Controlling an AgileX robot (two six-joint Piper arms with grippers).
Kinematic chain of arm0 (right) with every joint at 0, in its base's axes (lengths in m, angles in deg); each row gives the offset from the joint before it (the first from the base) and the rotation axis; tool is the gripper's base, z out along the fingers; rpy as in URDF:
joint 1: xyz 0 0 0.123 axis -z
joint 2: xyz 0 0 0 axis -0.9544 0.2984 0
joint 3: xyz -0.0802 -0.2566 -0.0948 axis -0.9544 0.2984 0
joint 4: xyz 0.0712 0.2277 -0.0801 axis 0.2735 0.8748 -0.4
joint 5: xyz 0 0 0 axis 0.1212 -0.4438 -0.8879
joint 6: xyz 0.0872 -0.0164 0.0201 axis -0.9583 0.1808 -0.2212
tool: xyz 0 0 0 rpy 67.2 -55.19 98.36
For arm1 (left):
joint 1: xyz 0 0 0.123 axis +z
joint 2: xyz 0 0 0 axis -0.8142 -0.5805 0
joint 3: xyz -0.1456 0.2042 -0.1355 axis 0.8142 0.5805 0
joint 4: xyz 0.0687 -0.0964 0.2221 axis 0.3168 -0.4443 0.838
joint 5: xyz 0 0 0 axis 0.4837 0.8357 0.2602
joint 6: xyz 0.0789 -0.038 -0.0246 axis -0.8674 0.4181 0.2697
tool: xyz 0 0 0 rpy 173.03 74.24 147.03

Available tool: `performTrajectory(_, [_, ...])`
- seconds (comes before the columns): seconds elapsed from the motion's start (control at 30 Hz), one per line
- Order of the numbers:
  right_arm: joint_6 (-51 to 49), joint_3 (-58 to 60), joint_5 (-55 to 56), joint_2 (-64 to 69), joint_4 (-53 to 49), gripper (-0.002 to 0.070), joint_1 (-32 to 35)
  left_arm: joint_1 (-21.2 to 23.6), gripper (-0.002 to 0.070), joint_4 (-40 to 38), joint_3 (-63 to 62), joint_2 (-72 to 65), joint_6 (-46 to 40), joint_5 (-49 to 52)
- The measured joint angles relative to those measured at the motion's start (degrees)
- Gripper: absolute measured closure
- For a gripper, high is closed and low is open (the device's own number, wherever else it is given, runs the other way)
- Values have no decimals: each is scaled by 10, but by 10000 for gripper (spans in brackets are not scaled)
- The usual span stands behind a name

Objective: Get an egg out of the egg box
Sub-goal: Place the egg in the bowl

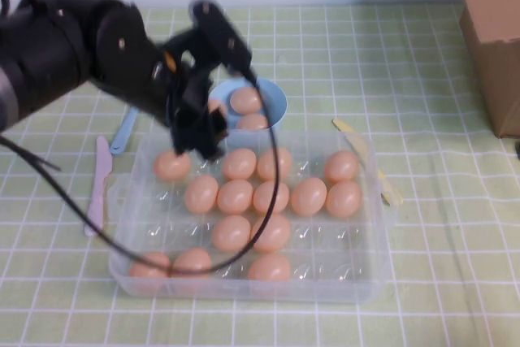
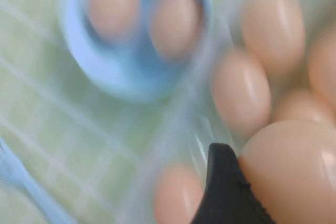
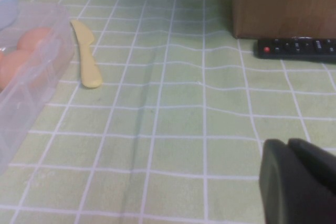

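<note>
Left gripper (image 1: pixel 197 132) hangs over the far-left corner of the egg box (image 1: pixel 370 278), just on the near side of the light-blue bowl (image 1: pixel 275 100). In its wrist view a black fingertip (image 2: pixel 224 192) lies against a large egg (image 2: pixel 294 174), and the jaws are closed on that egg, though the opposite finger is out of frame. We judge the step in hand to be carrying the lifted egg to the bowl. To do it well, the fingers should keep a gentle hold on the egg, and the carry should stay clear of the box and the neighbouring eggs, which sit near. The trailing black cable (image 1: pixel 268 225) loops across the box and should be kept from dragging over the eggs. The bowl already holds two eggs and sits touching the far wall of the box. Right gripper (image 3: pixel 302 179) rests low over the cloth, well apart from the box, near a black remote control (image 3: pixel 296 47); it is shut and empty. The surface is a green checked tablecloth (image 1: pixel 439 201) with slight wrinkles. A yellow plastic knife (image 3: pixel 86 56) lies just beside the box on its right, a pink plastic knife (image 1: pixel 100 180) and a blue utensil (image 1: pixel 123 130) on its left, and a cardboard box (image 1: pixel 491 34) stands at the far right.
</note>
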Motion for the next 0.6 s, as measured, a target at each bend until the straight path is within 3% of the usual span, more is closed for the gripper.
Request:
performTrajectory(0.27, [0,0,0,0,0,694,0,6,316,-75,-113,-99,1,-101])
performTrajectory(0.6, [0,0,0,0,0,694,0,44,316,-83,-253,-268,97,-67])
